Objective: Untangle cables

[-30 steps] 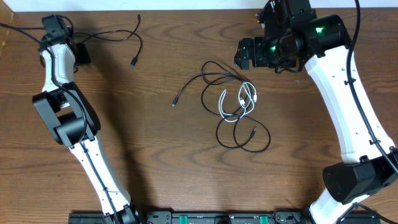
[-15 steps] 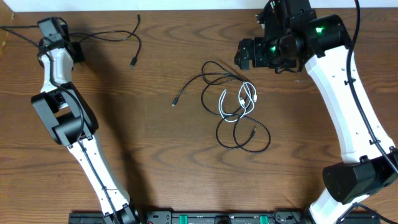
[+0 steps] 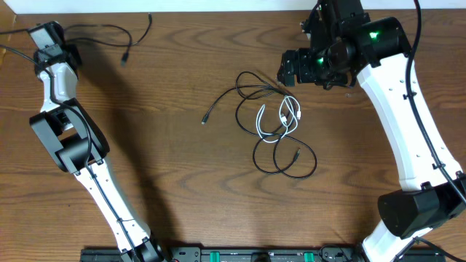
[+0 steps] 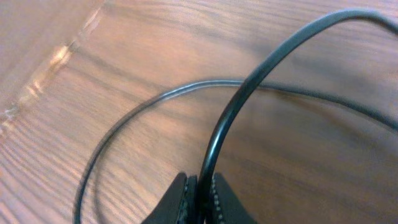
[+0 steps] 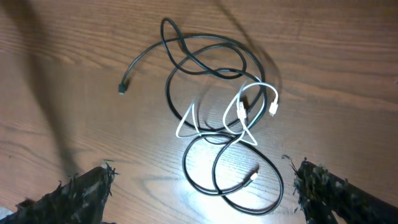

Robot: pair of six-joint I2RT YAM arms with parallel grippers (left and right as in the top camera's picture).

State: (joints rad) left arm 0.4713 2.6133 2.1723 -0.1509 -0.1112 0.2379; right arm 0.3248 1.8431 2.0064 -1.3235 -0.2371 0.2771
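A tangle of cables [image 3: 273, 120] lies mid-table: long thin black loops [image 5: 205, 62] woven with a short white cable [image 5: 249, 106], and one black plug end [image 3: 204, 120] reaching out to the left. A separate thin black cable [image 3: 109, 29] trails along the far left of the table, its plug [image 3: 125, 57] lying free. My left gripper [image 4: 200, 186] is shut on this cable [image 4: 261, 68] at the far-left corner [image 3: 67, 49]. My right gripper [image 5: 202, 180] hovers open above the tangle [image 3: 289, 69], touching nothing.
The table's far edge [image 3: 218, 10] meets a white wall, and its left edge [image 3: 3, 54] is close to my left gripper. A thicker black cord [image 3: 14, 32] runs off the left arm. The arm bases stand along the near edge.
My left gripper has shut on the separate black cable and drawn it left toward the far corner; its plug slid left with it. The right gripper has barely shifted.
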